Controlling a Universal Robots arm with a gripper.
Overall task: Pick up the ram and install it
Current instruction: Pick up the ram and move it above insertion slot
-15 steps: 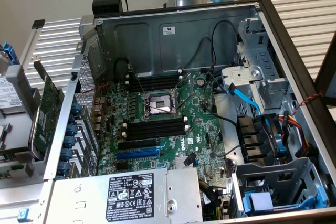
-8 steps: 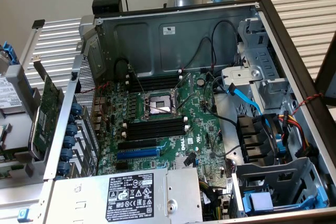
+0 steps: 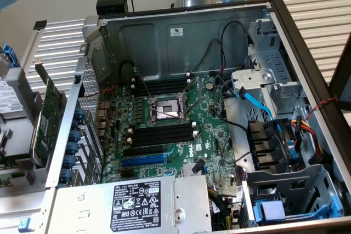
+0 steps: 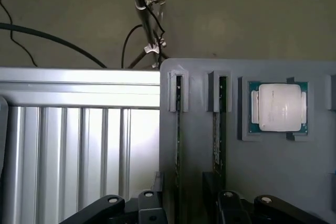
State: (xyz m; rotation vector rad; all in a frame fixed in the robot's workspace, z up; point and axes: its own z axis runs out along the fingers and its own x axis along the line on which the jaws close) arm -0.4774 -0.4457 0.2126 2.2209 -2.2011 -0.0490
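Note:
Two ram sticks stand on edge in slots of a grey holder tray [image 4: 294, 182]: one ram stick [image 4: 178, 129] near the tray's edge and a second stick [image 4: 221, 129] beside it. My gripper [image 4: 188, 209] hovers above them, open, its black fingers [image 4: 149, 203] apart with nothing between them. In the exterior view the open computer case [image 3: 307, 64] lies on the table. Its motherboard has black memory slots [image 3: 162, 134] with white end clips on both sides of the processor socket [image 3: 164, 110]. More such slots [image 3: 162, 87] lie behind the socket.
A processor chip [image 4: 278, 107] lies in a recess of the tray next to the sticks. Ribbed aluminium table [image 4: 79, 150] borders the tray. A green expansion card [image 3: 46, 119] leans outside the case at the exterior view's left. The power supply [image 3: 137, 204] and cables [image 3: 258, 105] crowd the case.

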